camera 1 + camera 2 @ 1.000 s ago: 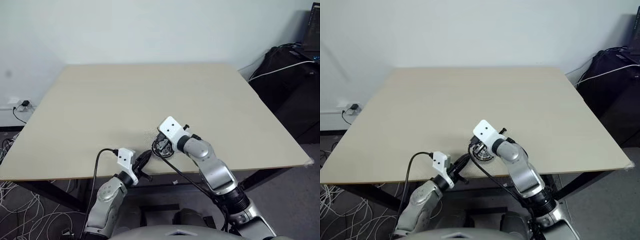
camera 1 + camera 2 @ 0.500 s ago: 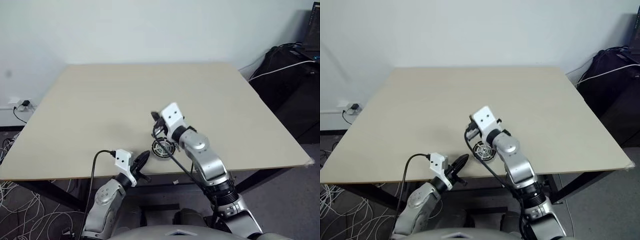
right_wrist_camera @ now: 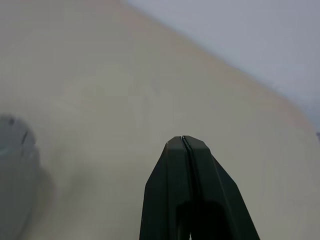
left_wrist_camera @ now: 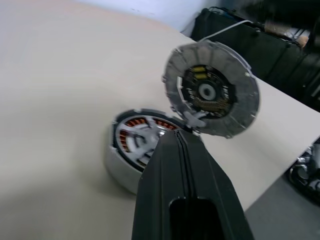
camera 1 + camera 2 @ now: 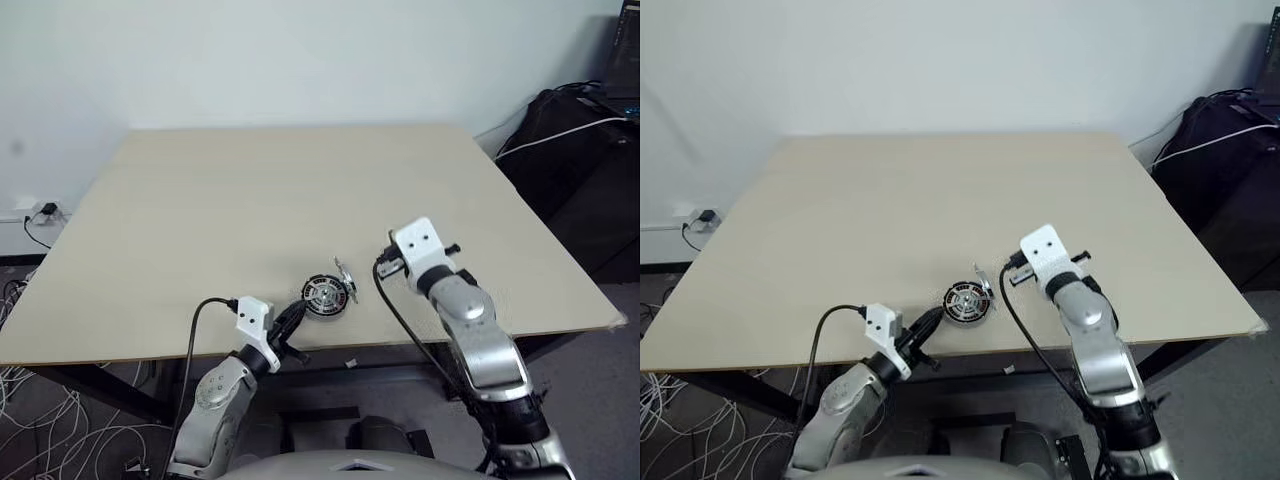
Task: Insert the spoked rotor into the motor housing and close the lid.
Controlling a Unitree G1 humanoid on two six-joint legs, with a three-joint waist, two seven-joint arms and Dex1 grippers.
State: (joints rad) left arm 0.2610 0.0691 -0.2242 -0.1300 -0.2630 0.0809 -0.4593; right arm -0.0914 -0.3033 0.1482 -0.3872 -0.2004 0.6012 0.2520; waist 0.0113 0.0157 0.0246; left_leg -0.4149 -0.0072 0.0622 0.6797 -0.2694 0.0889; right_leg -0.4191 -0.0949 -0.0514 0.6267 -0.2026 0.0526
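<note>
Round grey motor housing (image 4: 131, 150), with copper windings and the spoked rotor showing inside, sits near the front edge of the pale wooden table (image 5: 250, 200); its round grey hinged lid (image 4: 212, 90) stands open, tilted up. Left gripper (image 4: 179, 136) is pressed together, empty, tip at the housing rim. Right gripper (image 3: 183, 140) is likewise closed, empty, off to the right

place: office or lab room | evidence: plain white wall (image 5: 300, 50), bare wooden tabletop (image 5: 250, 190), loose cables (image 5: 30, 420) on floor lower left, wall socket (image 5: 40, 209) at left, black bags (image 5: 580, 170) upper right
</note>
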